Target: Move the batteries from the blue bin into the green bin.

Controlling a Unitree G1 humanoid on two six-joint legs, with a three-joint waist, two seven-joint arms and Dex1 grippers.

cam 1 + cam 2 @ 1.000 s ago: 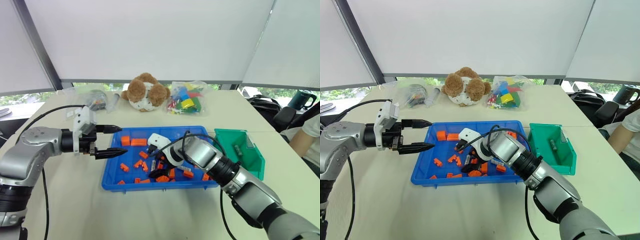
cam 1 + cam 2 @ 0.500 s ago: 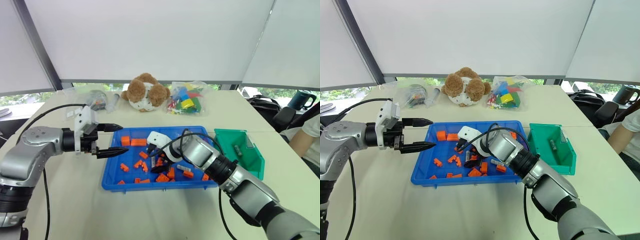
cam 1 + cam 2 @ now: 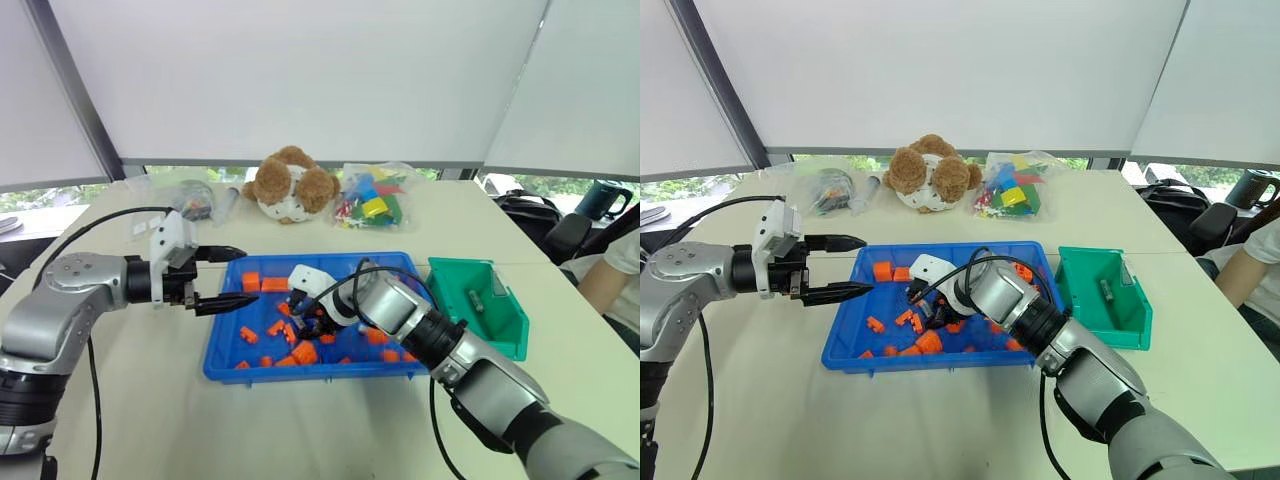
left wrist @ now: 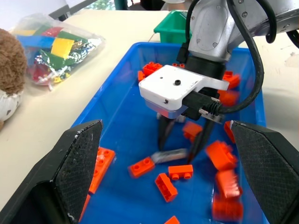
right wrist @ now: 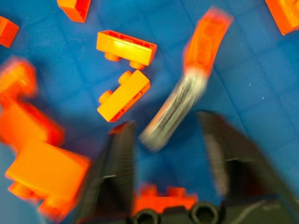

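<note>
A battery [image 4: 169, 155] lay flat on the floor of the blue bin [image 3: 395, 263], near its middle, among scattered orange bricks [image 4: 167, 186]. The right gripper [image 4: 180, 148] pointed down over it, its two black fingers [image 4: 162, 135] part-way apart and standing on either side of the battery; the blur in the right wrist view left it unclear whether either finger touched it, and no firm pinch could be confirmed. One orange brick [image 5: 207, 41] lay at the battery's far end, apparently touching it, and others lay close around the fingertips.

The left gripper [image 3: 236, 276] hung level at the blue bin's left edge, its fingers spread wide and holding nothing.

The green bin [image 3: 505, 320] stood just beside the blue bin on the right, with one battery [image 3: 477, 299] already lying inside it.

Beyond the bins, on the table [image 3: 150, 410], sat a brown plush toy [image 3: 291, 184], a clear bag of coloured blocks [image 3: 371, 196] and another clear bag [image 3: 193, 198] of small items.
</note>
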